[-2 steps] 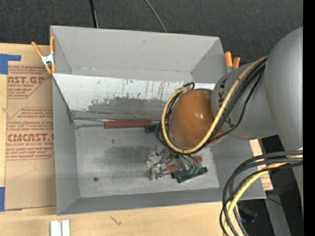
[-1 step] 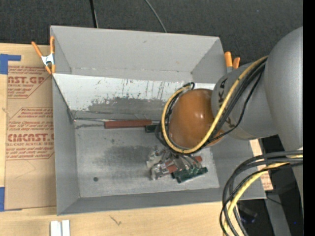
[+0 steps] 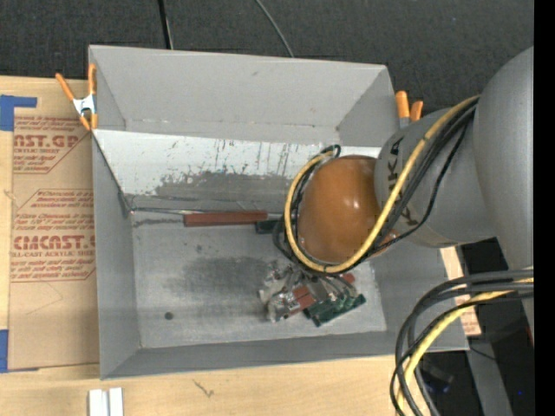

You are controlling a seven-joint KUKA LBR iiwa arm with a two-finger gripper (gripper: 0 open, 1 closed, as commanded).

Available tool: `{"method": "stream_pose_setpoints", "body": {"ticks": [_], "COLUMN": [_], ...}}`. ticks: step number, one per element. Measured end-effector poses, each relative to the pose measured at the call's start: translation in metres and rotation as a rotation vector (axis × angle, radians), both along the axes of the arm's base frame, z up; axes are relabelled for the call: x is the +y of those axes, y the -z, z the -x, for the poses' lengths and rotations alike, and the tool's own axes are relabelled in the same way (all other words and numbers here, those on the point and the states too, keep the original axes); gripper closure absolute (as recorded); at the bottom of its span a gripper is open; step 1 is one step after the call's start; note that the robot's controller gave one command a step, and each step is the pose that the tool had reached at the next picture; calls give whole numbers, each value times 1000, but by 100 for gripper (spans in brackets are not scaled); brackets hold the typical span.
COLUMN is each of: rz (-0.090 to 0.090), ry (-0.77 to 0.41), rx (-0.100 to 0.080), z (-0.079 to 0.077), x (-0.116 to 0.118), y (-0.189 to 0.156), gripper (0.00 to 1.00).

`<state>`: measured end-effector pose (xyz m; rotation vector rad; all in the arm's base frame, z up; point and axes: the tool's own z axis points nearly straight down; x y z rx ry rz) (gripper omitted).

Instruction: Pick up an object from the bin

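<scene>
My gripper (image 3: 279, 295) is low over the bin floor at the front right, mostly hidden beneath the arm's orange dome. Right beside it lies a small flat green thing (image 3: 336, 307) with a dark edge. A small reddish piece (image 3: 304, 297) sits between the green thing and the gripper's metal parts; whether the gripper touches either cannot be made out. A long reddish-brown stick (image 3: 224, 219) with a dark end lies flat along the foot of the back wall, left of the gripper and apart from it.
The arm with its cables reaches in from the right and covers the bin's right side. The sloping back and left walls rise steeply around the floor.
</scene>
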<state>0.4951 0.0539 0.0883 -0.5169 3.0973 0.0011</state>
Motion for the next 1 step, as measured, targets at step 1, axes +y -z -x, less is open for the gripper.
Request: {"method": "stream_pose_setpoints", "body": {"ticks": [1], "rz": [0], "ry": [-52], "rx": [2], "z": [-11], "x": [11], "y": [-105], "gripper": [100]}}
